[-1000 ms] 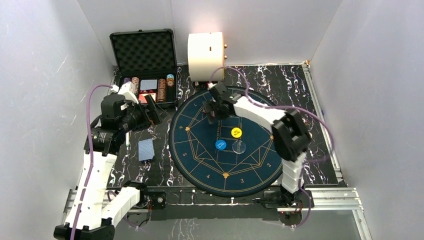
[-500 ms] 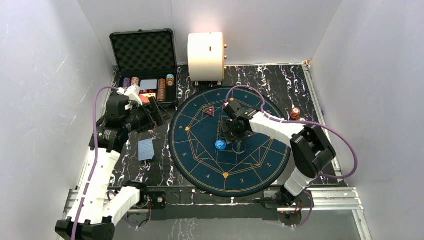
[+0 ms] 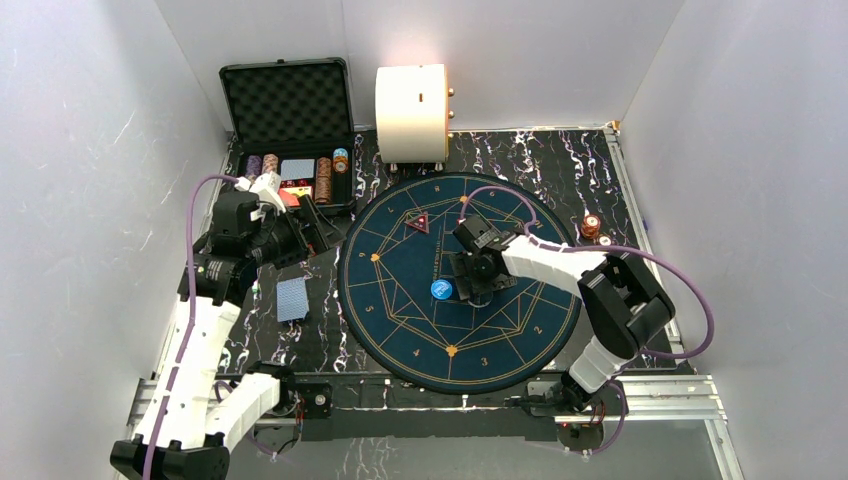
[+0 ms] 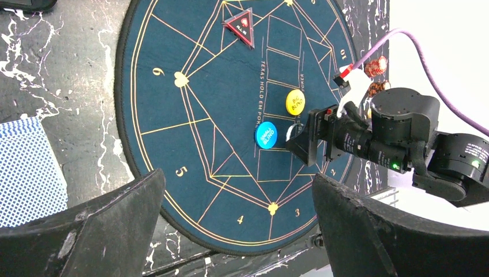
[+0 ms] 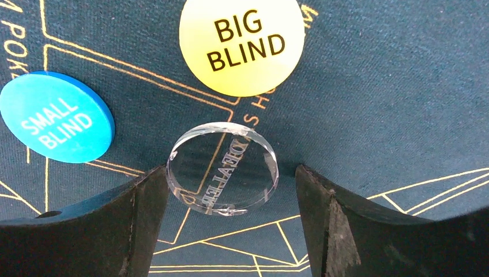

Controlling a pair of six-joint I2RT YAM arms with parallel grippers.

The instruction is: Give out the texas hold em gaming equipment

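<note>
A black marbled worktop (image 3: 590, 165) carries a round dark-blue mat (image 3: 400, 330) with gold lines. At the far left edge stands an open black case (image 3: 285, 100), and a cream cylinder (image 3: 410, 110) stands beside it.

The right arm is folded, elbow out to the right, forearm reaching left and low over the middle of the mat. A second ago it stretched toward the far rim of the mat. The left arm is bent above the worktop left of the mat, and it has barely shifted since then.

The left pincer (image 4: 237, 176) hangs wide open with nothing in it. The right pincer (image 5: 230, 168) is open, its jaws straddling a clear disc (image 5: 222, 182), with a gap showing at the right jaw.

A blue-backed pack of cards (image 3: 291, 298) lies on the worktop just left of the mat. A red triangle (image 3: 418, 222) sits on the far part of the mat, where the arm covered it before.

A yellow button (image 5: 242, 43) marked BIG BLIND lies just beyond the clear disc, and a blue button (image 5: 55, 115) marked SMALL BLIND lies to its left. The top view now hides the yellow button under the pincer.

Small stacks of chips (image 3: 591, 227) stand on the worktop right of the mat.
</note>
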